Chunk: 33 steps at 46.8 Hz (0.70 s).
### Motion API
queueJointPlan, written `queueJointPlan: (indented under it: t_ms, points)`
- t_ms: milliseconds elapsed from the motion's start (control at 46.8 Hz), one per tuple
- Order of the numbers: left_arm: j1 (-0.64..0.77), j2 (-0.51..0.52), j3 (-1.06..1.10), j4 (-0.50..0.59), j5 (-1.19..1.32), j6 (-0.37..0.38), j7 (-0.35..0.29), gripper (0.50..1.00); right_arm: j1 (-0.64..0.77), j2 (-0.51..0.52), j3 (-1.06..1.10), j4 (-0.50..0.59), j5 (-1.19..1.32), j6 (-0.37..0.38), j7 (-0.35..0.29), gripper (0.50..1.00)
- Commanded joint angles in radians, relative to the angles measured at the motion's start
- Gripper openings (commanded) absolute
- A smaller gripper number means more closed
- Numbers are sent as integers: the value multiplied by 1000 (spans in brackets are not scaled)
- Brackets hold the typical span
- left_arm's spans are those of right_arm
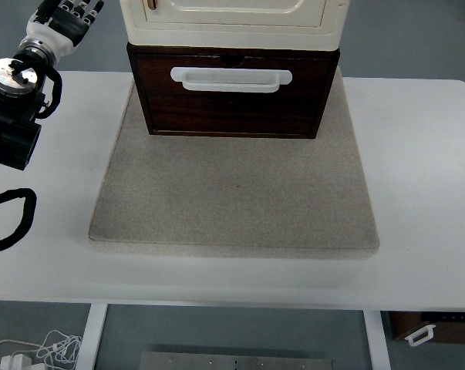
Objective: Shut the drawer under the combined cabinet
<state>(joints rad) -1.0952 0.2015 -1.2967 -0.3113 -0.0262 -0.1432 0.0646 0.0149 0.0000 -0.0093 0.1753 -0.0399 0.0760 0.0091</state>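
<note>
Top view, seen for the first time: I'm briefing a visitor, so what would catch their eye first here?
The dark wooden drawer with its white handle stands out at top centre, under the cream cabinet. It sits at the far edge of a grey mat that covers the middle of the white table. The left robot hand, fingers relaxed and empty, hovers at the top left corner, clear of the drawer.

A grey mat (232, 200) lay on a white table (425, 193). White cables (39, 351) lay on the floor at seven o'clock.
</note>
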Motion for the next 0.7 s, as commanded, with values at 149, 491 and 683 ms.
queueJointPlan:
  t_ms: [149, 491, 683]
  points:
    - [0, 1, -1, 1, 0, -1, 1, 1000, -1, 0, 0, 1, 0, 1, 0, 952]
    - [0, 7, 0, 0, 0, -1, 3, 1000, 0, 0, 0, 0, 0, 1, 0, 952]
    - [0, 9, 0, 0, 0, -1, 3, 1000, 0, 0, 0, 0, 0, -1, 0, 952]
